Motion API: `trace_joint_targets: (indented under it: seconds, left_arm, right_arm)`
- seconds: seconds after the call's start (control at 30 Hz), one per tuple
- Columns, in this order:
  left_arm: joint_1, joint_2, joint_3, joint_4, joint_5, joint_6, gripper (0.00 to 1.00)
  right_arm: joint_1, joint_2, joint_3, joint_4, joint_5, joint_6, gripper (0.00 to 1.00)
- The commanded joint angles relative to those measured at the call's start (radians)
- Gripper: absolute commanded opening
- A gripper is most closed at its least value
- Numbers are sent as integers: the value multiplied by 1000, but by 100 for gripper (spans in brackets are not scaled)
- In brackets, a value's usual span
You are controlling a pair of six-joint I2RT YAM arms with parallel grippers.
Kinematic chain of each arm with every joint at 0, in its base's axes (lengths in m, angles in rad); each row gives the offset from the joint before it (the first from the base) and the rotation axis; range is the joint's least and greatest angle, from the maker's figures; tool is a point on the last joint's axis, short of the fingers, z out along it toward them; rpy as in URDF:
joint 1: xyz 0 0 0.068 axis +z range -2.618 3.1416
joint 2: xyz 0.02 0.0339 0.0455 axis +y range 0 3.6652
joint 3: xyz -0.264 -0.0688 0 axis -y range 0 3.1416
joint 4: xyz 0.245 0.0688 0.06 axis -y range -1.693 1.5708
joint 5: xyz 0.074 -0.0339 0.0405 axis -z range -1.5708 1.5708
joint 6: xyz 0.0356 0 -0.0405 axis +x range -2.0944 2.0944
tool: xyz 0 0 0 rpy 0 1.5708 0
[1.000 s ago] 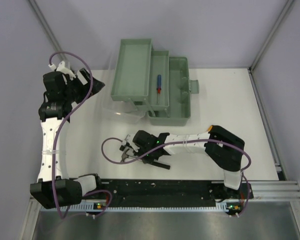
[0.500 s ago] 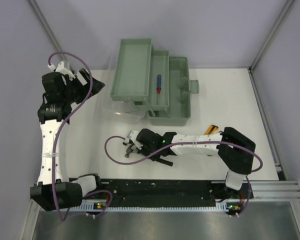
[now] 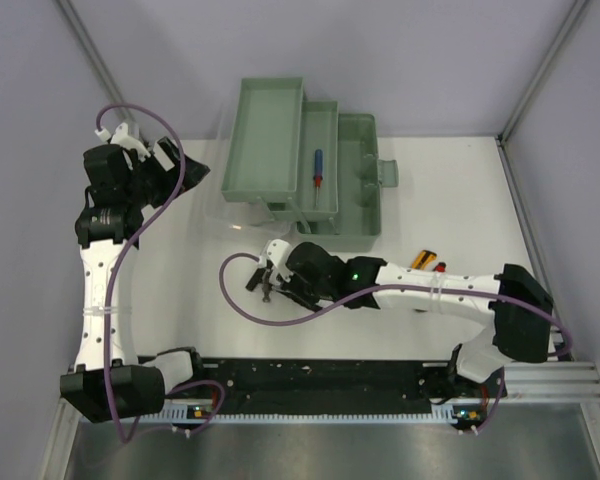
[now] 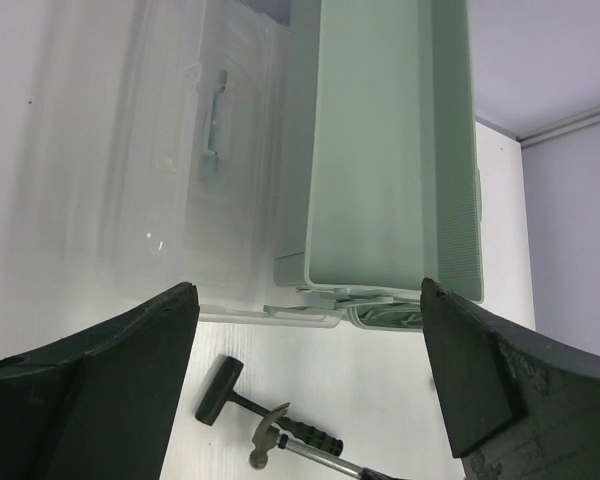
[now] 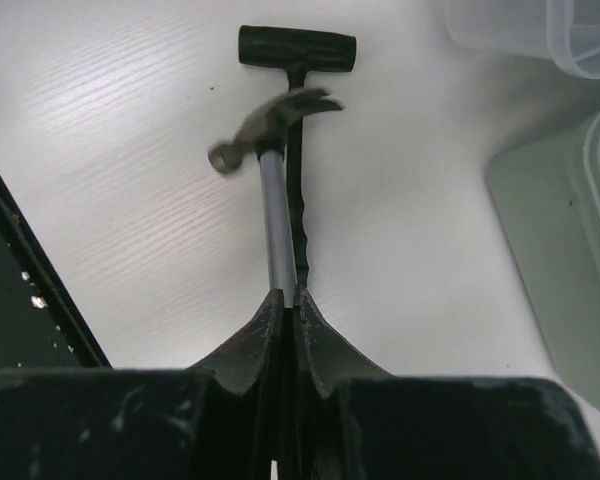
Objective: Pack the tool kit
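Note:
The grey-green toolbox (image 3: pixel 358 185) stands open at the back, its trays (image 3: pixel 270 135) folded out to the left and its translucent lid (image 3: pixel 242 218) lying on the table. A blue and red screwdriver (image 3: pixel 318 168) lies in the middle tray. My right gripper (image 3: pixel 280 284) (image 5: pixel 285 300) is shut on the silver shaft of a claw hammer (image 5: pixel 272 200), just in front of the lid. A black mallet (image 5: pixel 298 48) lies on the table under it. Both hammers show in the left wrist view (image 4: pixel 265 440). My left gripper (image 3: pixel 177 166) (image 4: pixel 302 385) is open and empty, left of the toolbox.
Yellow and red cutters (image 3: pixel 426 260) lie on the table right of the toolbox, partly hidden behind my right forearm. A purple cable (image 3: pixel 242 300) loops beside the right gripper. Metal frame posts (image 3: pixel 520 110) bound the table's corners.
My right arm has stretched out and carried the claw hammer away from the near edge, toward the toolbox. The cutters have come into view behind it. The left arm has not moved.

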Motion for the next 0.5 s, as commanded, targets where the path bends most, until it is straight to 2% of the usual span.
trace_joint_targets:
  seconds: [0.0, 0.47]
  left_arm:
    - [0, -13, 29, 38, -7, -2, 95]
    - [2, 1, 38, 38, -5, 10, 95]
  right_arm:
    - [7, -18, 14, 38, 48, 4, 0]
    - [-43, 109, -44, 63, -47, 91, 0]
